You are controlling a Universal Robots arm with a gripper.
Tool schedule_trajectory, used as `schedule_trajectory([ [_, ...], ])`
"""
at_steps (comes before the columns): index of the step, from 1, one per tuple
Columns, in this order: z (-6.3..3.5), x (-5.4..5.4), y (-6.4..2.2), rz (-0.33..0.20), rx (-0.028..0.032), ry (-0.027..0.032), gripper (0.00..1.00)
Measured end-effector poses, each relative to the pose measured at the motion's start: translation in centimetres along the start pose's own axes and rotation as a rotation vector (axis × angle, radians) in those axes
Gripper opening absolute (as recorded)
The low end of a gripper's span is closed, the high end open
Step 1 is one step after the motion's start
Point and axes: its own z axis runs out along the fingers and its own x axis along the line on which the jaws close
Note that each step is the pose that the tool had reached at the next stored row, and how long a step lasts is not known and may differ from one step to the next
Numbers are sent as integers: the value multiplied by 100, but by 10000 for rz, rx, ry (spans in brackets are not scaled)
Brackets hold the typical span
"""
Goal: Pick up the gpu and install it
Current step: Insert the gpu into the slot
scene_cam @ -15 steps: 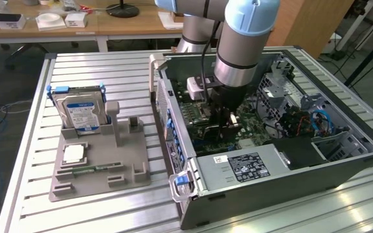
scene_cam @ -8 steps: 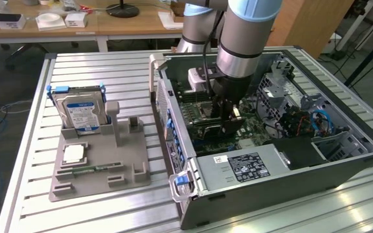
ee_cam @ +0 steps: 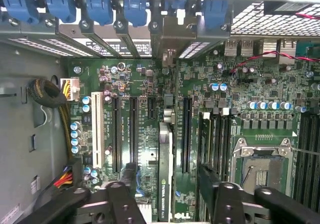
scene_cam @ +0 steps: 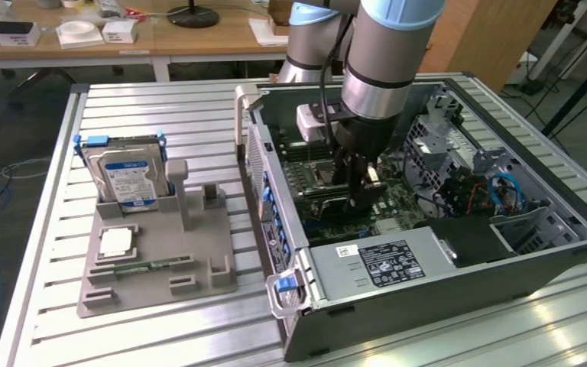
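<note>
Gripper open, gpu edge-up, bracket end away

— How does the grey and light-blue robot arm stand?
— It reaches steeply downward, its wrist pointing down.
— And the black two-fingered gripper?
— Its fingers are spread wide apart, straddling something, gripping nothing.

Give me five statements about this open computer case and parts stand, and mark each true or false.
1. The thin black GPU card stands edge-on in a motherboard slot. True.
2. The gripper is shut on the card. False: its fingers stand open either side.
3. The blue-labelled silver hard drive lies inside the dark computer case. False: it stands upright on the grey parts stand.
4. The CPU socket is uncovered. True.
5. The case lid is on. False: it is open.
</note>
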Motion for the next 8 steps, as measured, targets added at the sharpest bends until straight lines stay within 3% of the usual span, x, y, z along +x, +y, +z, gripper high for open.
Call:
schedule_trajectory([
  [1, 0, 0, 0, 0, 0, 0, 61],
  [3, 0, 0, 0, 0, 0, 0, 49],
  [4, 0, 0, 0, 0, 0, 0, 49],
  [7, 0, 0, 0, 0, 1, 0, 31],
  [8, 0, -1, 0, 0, 0, 0, 31],
])
